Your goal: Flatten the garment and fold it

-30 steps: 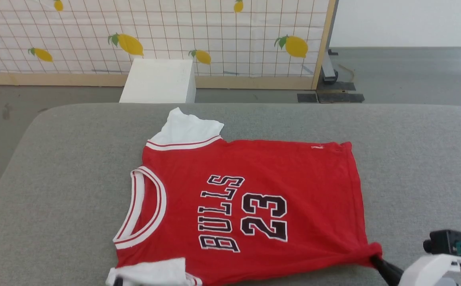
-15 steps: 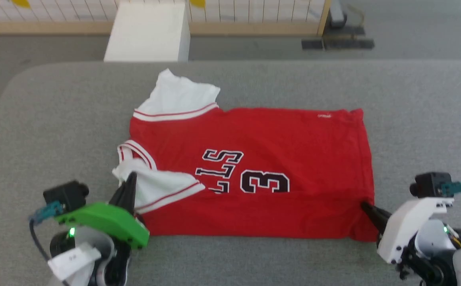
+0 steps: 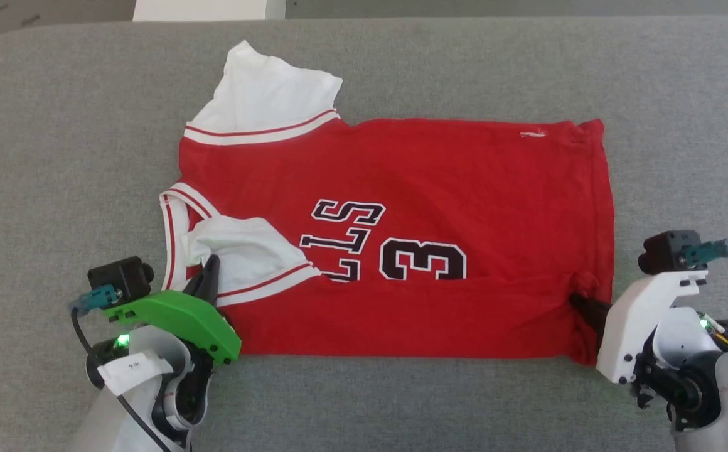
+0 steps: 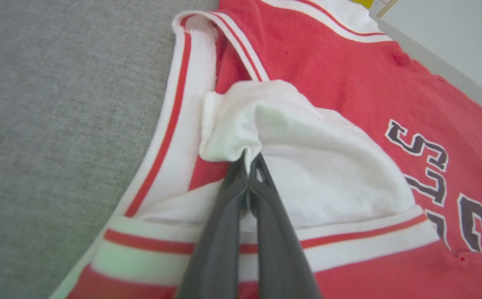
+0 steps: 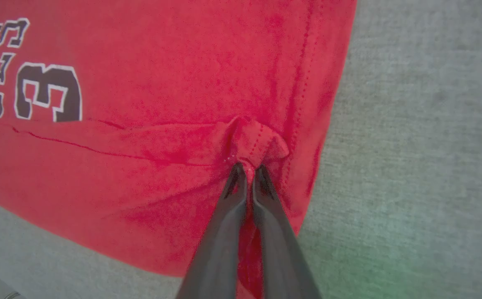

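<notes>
The garment [image 3: 439,188] lay spread across the middle of the grey cloth-covered counter [image 3: 56,157], neckline [image 3: 169,232] to the left and hem [image 3: 604,207] to the right. Its near long edge was doubled over toward the far side, so the fold cut across the black lettering and left part of the letters and a "3" showing. The far sleeve [image 3: 270,94] stuck out flat past the far-left shoulder. The left claw [image 3: 211,267] sat at the garment's near-left corner, clenched on a pinch of the near sleeve [image 3: 245,248], which was turned up onto the red chest just beside the striped neckline. The right claw [image 3: 580,302] sat at the near-right corner, clenched on a small bunched knot of red cloth at the hem, with creases running leftward from the pinch along the folded edge. Both claws pointed inward over the garment from its two near ends, well apart from each other.
</notes>
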